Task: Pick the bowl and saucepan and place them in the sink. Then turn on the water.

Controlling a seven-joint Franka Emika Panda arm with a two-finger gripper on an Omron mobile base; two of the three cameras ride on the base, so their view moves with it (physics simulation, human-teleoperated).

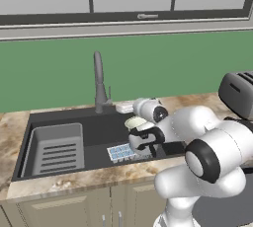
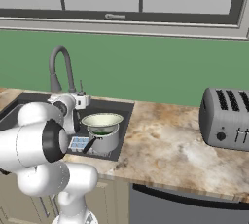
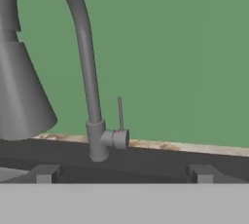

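Bowl [image 2: 102, 120]: pale, wide and shallow, resting upright on top of the saucepan [image 2: 104, 140], its rim overhanging the pot's wall. Right base view shows the pair whole; in the left base view just a pale sliver of the bowl [image 1: 134, 122] shows behind the arm.

Saucepan: silver-grey, straight-sided, standing in the right part of the sink [image 2: 124, 121], short dark handle pointing toward the front edge. Its inside is hidden by the bowl.

Sink: dark recessed basin. Left base view shows its full width [image 1: 64, 117], with a lighter grey ribbed tray [image 1: 57, 149] in the left part and a small blue-and-white checked item [image 1: 120, 152] on the floor of the basin near the front wall; what that item is cannot be told. The right base view shows the same item [image 2: 79, 143] just beside the saucepan.

Faucet [image 3: 85, 62]: tall, dark grey, curved neck, standing at the back rim of the sink. Hand view shows it close, with a thin upright lever [image 3: 119, 113] on a side stub. No stream is falling from it in any view.

Gripper [image 3: 121, 174]: two grey fingertips [image 3: 46, 173] at the bottom of the hand view, set wide apart, nothing between them, pointed at the faucet base.

Toaster [image 2: 226, 118]: grey, on the marbled counter [image 2: 165, 145], well apart to the right of the sink.
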